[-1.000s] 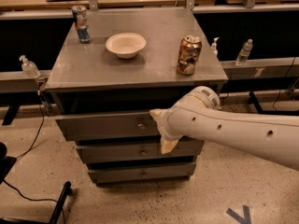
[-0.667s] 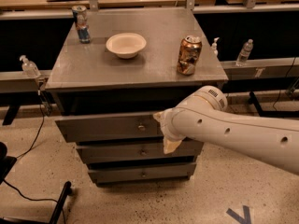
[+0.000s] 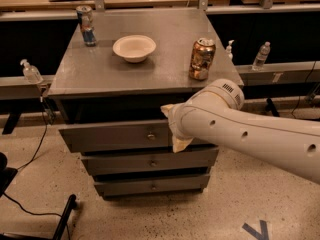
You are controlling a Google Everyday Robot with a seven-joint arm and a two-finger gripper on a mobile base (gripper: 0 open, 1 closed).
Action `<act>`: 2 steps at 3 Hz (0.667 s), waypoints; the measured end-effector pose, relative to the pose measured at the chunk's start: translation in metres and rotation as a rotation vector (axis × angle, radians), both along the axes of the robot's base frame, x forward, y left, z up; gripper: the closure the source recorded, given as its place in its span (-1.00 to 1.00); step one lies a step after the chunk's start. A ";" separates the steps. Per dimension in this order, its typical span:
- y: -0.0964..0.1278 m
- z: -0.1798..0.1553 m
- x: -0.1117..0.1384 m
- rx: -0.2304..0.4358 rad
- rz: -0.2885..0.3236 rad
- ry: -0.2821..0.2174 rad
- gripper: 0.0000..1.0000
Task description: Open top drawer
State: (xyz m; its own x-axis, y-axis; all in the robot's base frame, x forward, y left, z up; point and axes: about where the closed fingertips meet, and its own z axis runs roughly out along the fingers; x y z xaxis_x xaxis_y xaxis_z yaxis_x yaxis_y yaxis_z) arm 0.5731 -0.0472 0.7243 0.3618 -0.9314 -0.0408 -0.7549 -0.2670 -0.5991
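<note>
1. On my feed the grey cabinet (image 3: 150,76) stands in the middle of the floor, with three drawer fronts stacked down its face.
2. The top drawer (image 3: 107,136) sits right under the cabinet's top, with a dark shadowed band between the two. It is the widest front of the three, and its small round knob (image 3: 151,134) is at its centre.
3. The middle drawer (image 3: 125,162) and the bottom drawer (image 3: 125,186) lie below it, each with a similar knob.
4. The white arm (image 3: 250,134) reaches in from the right edge and crosses in front of the right half of the top drawer.
5. The gripper (image 3: 175,129) is at the arm's end, level with the top drawer front and just to the right of the knob. It does not touch the knob.
6. The gripper is open.
7. On the cabinet top I see a white bowl (image 3: 134,48), a gold can (image 3: 202,59) near the right front corner, and a blue can (image 3: 86,25) at the back left, all well apart.
</note>
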 end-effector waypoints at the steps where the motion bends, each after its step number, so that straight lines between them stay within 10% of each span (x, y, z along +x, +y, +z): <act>1: -0.002 -0.010 0.020 0.016 -0.019 0.041 -0.62; 2: 0.002 -0.034 0.038 0.034 -0.032 0.129 -0.50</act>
State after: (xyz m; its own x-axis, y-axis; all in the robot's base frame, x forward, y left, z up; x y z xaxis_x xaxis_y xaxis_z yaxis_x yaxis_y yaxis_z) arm 0.6113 -0.0447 0.6901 0.3215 -0.9396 -0.1172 -0.8342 -0.2225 -0.5045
